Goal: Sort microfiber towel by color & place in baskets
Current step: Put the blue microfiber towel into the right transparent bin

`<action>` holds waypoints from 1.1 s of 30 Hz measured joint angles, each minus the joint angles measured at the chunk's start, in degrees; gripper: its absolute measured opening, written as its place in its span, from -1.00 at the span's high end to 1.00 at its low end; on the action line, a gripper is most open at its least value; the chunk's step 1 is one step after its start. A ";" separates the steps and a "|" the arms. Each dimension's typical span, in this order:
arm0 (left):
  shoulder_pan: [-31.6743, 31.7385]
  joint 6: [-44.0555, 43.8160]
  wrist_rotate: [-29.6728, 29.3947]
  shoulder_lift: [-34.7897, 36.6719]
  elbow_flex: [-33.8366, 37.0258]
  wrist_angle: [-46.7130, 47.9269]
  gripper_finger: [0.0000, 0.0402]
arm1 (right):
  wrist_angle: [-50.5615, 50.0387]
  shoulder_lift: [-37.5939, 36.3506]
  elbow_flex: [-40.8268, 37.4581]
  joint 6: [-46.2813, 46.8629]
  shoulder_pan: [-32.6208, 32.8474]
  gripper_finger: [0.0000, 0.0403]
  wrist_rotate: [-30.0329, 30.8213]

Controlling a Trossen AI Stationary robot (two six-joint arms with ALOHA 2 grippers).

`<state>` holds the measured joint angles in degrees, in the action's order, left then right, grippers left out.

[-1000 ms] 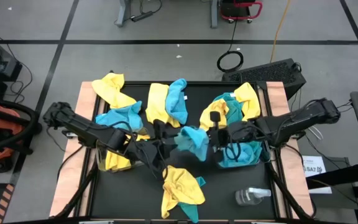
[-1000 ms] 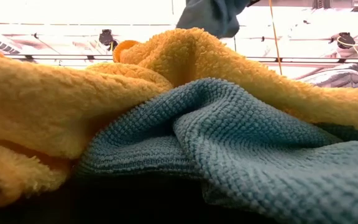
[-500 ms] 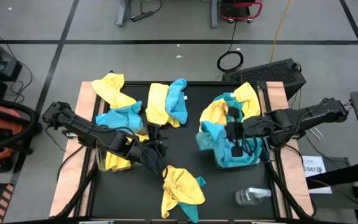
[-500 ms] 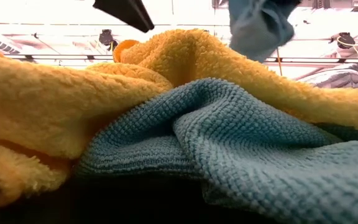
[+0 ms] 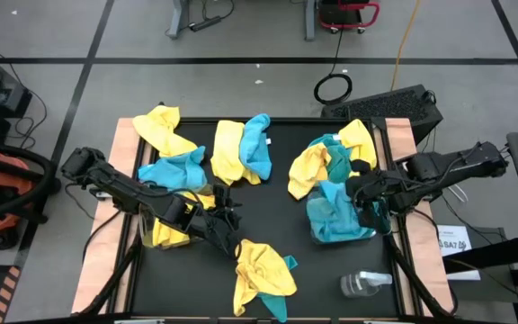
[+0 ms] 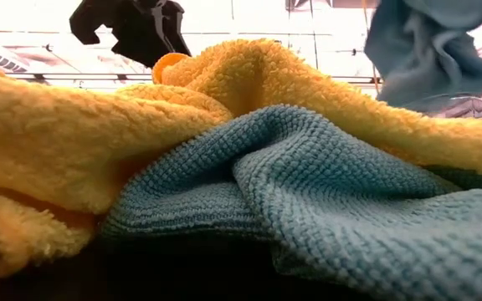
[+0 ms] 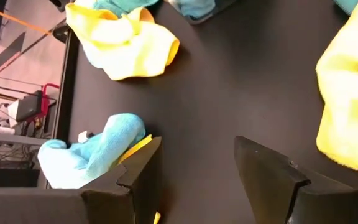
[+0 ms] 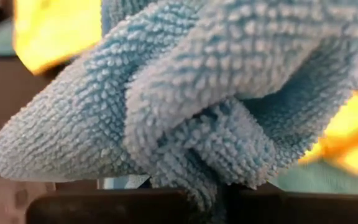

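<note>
Yellow and turquoise microfiber towels lie scattered on the black table: a yellow and blue pair (image 5: 243,148) at the far middle, a yellow one (image 5: 162,129) at the far left, and a yellow heap (image 5: 261,270) at the near edge. My right gripper (image 5: 364,205) is shut on a blue towel (image 5: 335,202) above the right basket (image 5: 371,232), which holds blue towels. My left gripper (image 5: 226,219) hangs open over bare table (image 7: 196,142), beside the near yellow heap (image 7: 352,93). Yellow cloth (image 5: 165,232) sits under the left arm; I cannot make out a basket around it. My right gripper pinches a bunched fold (image 8: 197,162) of the blue towel between its two fingers, several layers thick. The fingers slant steeply down from the table's right side. The towel hangs below and ahead of them (image 6: 429,50), and its lower part reaches the blue pile in the basket.
A clear plastic bottle (image 5: 362,284) lies at the near right corner. Yellow towels (image 5: 317,162) are heaped just beyond the right basket. Bare black tabletop (image 5: 268,211) shows in the middle between the arms. In the low view, a yellow and blue heap (image 6: 291,167) fills the foreground.
My right gripper has carried the blue towel from the table's middle toward the right edge, and it now hangs over the right basket. My left gripper, still open, has moved a little toward the near edge and down, toward the near yellow heap.
</note>
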<state>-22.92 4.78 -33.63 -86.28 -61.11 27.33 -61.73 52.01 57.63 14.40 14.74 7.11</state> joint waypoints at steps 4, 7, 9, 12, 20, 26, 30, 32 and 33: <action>0.00 0.03 0.53 0.00 1.35 -1.62 0.00 | -7.50 0.58 0.00 4.72 0.00 0.93 -0.16; 0.00 0.04 0.55 0.00 2.01 -3.10 0.00 | -9.82 1.90 0.00 6.96 0.00 0.93 -2.24; 0.02 0.06 0.55 0.00 2.53 -3.02 0.00 | -10.09 3.03 0.00 7.46 0.00 0.93 -3.81; 0.02 0.02 0.55 0.00 3.09 -3.47 0.00 | -10.08 5.49 0.00 7.41 0.00 0.93 -5.07; -0.07 -0.04 1.82 0.00 3.53 -4.05 0.00 | -10.79 13.64 -0.39 5.28 0.00 0.92 -7.74; -0.09 -0.04 1.93 0.00 3.53 -4.13 0.00 | -8.82 17.70 -6.25 4.72 0.00 0.92 -11.85; -0.09 -0.04 1.93 0.00 3.53 -4.13 0.00 | -4.94 19.32 -11.37 4.82 -0.03 0.92 -13.69; -0.09 -0.04 1.93 0.00 3.53 -4.18 0.00 | -1.59 19.80 -13.69 4.82 -0.04 0.92 -14.61; -0.09 -0.03 1.95 0.00 3.53 -4.16 0.00 | -0.04 20.04 -14.67 4.79 -0.04 0.92 -14.74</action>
<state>-23.00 4.74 -31.68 -86.28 -57.58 23.18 -61.77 72.05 42.96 19.19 14.70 -7.62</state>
